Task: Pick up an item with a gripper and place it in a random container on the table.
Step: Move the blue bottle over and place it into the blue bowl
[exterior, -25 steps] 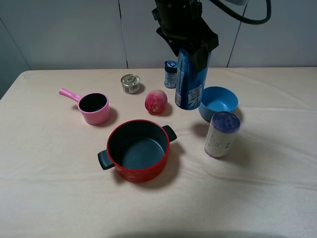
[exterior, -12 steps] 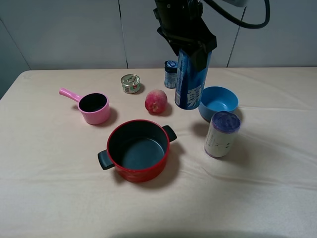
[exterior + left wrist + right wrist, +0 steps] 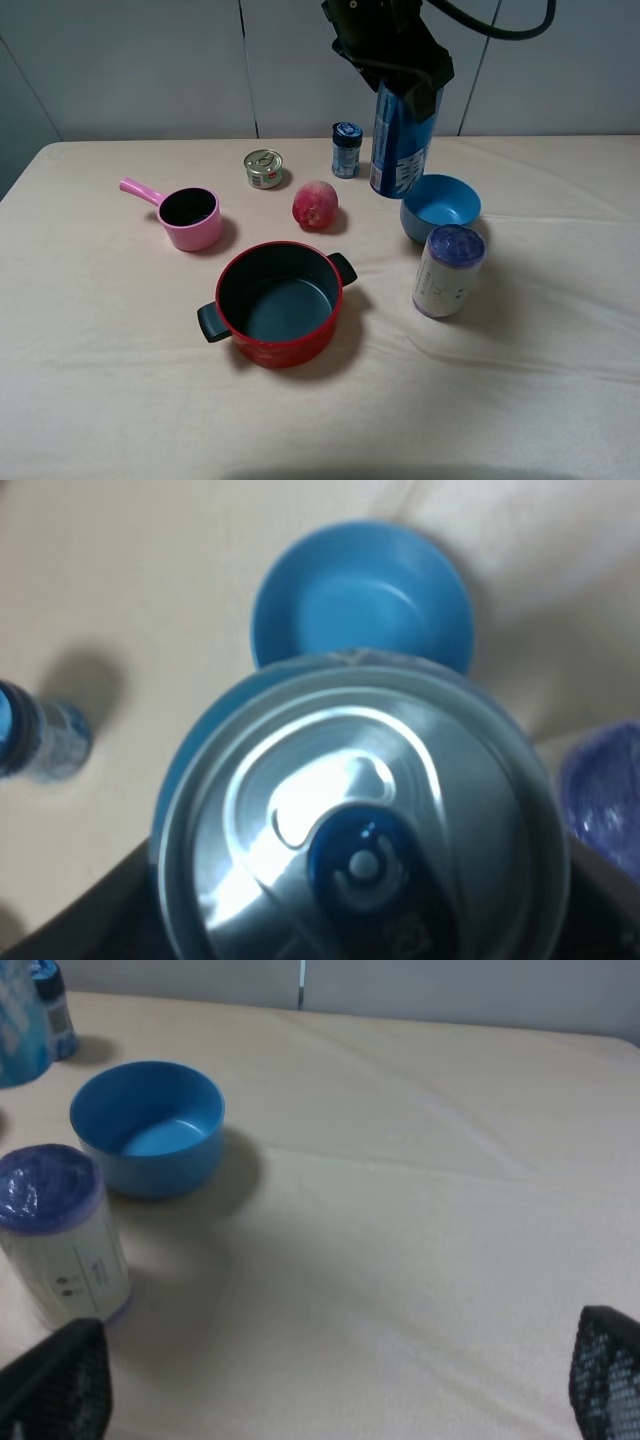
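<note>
The tall shiny blue can (image 3: 402, 145) hangs upright in my left gripper (image 3: 400, 88), which is shut on its upper part, lifted off the table (image 3: 520, 390). The can's lower end is at the back left rim of the light-blue bowl (image 3: 441, 207). The left wrist view looks down on the can's silver top (image 3: 360, 810), with the bowl (image 3: 362, 592) just beyond it. The right wrist view shows the bowl (image 3: 149, 1125) and an edge of the can (image 3: 20, 1030). My right gripper (image 3: 335, 1390) is open and empty, well above the cloth, right of the bowl.
A purple-topped white cylinder (image 3: 448, 271) stands right in front of the bowl. A small blue-capped jar (image 3: 346, 149) stands left of the can. A peach (image 3: 315, 204), a small tin (image 3: 264, 168), a pink handled cup (image 3: 186, 216) and a red pot (image 3: 279, 302) lie further left.
My left gripper has moved the already lifted can slightly to the right, to the bowl's back left rim. Nothing else has moved.
</note>
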Robot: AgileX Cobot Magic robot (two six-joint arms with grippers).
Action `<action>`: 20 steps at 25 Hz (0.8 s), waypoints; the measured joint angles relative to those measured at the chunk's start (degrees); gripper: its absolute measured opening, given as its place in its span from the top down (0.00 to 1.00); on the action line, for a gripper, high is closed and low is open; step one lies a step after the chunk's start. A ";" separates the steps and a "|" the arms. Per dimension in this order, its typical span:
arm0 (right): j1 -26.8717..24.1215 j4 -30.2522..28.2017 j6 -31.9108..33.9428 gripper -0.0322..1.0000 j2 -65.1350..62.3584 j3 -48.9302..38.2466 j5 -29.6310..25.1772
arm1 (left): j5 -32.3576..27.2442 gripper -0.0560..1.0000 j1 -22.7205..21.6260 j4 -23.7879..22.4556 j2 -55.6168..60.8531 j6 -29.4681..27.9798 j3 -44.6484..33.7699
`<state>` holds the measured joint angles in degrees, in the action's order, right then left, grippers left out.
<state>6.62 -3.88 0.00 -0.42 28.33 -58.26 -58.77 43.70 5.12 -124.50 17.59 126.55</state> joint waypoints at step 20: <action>0.00 0.00 0.00 0.30 0.00 0.00 0.00 | 12.50 0.31 3.06 4.64 -5.21 4.77 0.42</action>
<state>6.62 -3.88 0.00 -0.42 28.33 -58.26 -46.27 46.77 9.76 -129.70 22.36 126.97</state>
